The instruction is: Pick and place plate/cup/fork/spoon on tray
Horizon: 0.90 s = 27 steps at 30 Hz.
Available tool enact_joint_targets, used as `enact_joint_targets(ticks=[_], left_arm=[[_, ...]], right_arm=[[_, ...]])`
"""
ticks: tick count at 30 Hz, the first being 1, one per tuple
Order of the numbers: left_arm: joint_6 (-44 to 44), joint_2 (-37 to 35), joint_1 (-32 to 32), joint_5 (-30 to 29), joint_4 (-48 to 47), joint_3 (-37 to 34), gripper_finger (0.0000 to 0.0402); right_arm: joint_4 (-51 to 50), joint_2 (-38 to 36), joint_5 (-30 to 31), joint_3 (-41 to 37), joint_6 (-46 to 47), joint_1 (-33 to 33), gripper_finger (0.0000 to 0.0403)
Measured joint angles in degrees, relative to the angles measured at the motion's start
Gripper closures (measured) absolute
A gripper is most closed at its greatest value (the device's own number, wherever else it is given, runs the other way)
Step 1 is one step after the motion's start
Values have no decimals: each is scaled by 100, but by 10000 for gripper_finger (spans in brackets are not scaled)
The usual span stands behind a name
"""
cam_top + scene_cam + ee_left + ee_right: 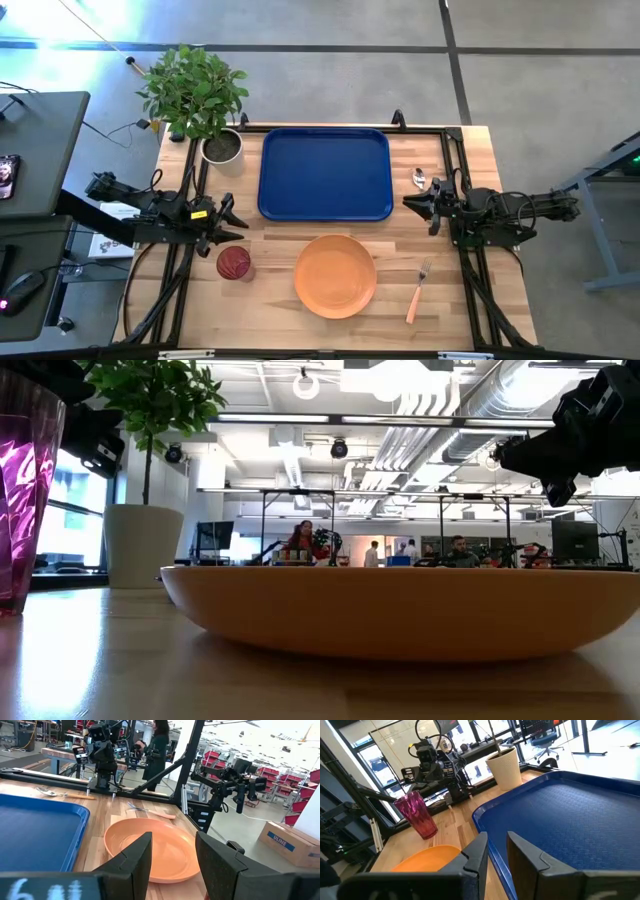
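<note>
The orange plate lies flat on the table near its front edge, in front of the dark blue tray. The dark red cup stands upright left of the plate. The fork lies right of the plate, tines toward the far edge. The spoon lies right of the tray. My left gripper is open and empty above the table, just beyond the cup. My right gripper is nearly closed and empty, near the tray's right front corner and beside the spoon.
A white plant pot with a leafy plant stands at the far left corner, beside the tray. Black frame rails run along the table's sides. Bare wood lies between tray and plate. People show far off in the room beyond.
</note>
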Motion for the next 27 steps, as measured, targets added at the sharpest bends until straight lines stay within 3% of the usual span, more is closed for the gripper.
enact_joint_targets(ticks=[7, 19, 27], left_arm=[[-100, 0, 0, -51, 36, 0, 259], [-2731, 2, -2, -1148, 875, 0, 259], [-2245, 2, -2, -1253, 2100, 0, 259]], right_arm=[[0, 1, 1, 0, 0, 0, 340], [0, 1, 1, 0, 0, -1, 340], [0, 0, 2, 0, 0, 0, 340]])
